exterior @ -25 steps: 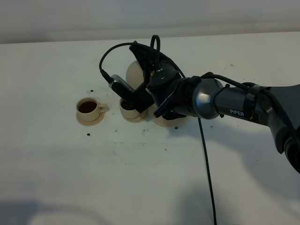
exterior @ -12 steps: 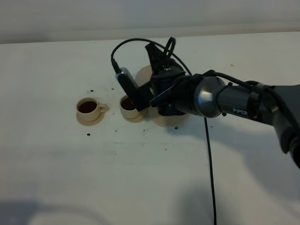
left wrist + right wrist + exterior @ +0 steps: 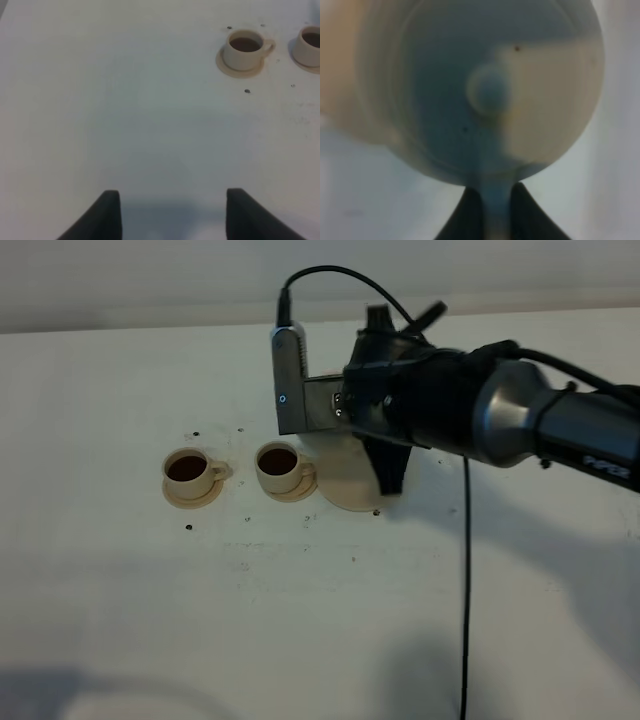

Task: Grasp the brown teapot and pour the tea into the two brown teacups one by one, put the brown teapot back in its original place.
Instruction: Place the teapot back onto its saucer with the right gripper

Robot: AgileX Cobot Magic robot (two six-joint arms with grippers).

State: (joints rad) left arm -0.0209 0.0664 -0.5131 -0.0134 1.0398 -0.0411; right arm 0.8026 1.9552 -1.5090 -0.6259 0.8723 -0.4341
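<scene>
Left gripper point(image 3: 167, 212), idle with jaws apart over bare table point(image 3: 300, 620); beyond it, both cups point(image 3: 190, 469) point(image 3: 279, 464) hold dark tea. Farther back, the right gripper point(image 3: 495, 210), clamped on the handle of the teapot point(image 3: 485, 95), has levelled the pot from its pouring tilt and carries it above the large saucer point(image 3: 345, 490), so pouring appears finished and only the set-down remains.

The table point(image 3: 200, 620) is seen from high up by the exterior camera, looking down at a slant. The left wrist view is taken from low over the table point(image 3: 125, 110), past two finger tips, with both cups point(image 3: 243, 50) far off; these cups point(image 3: 190, 472) are shared with the exterior view. The right wrist view is taken very close, straight onto the blurred teapot point(image 3: 485, 95) lid, which fills the picture.
</scene>
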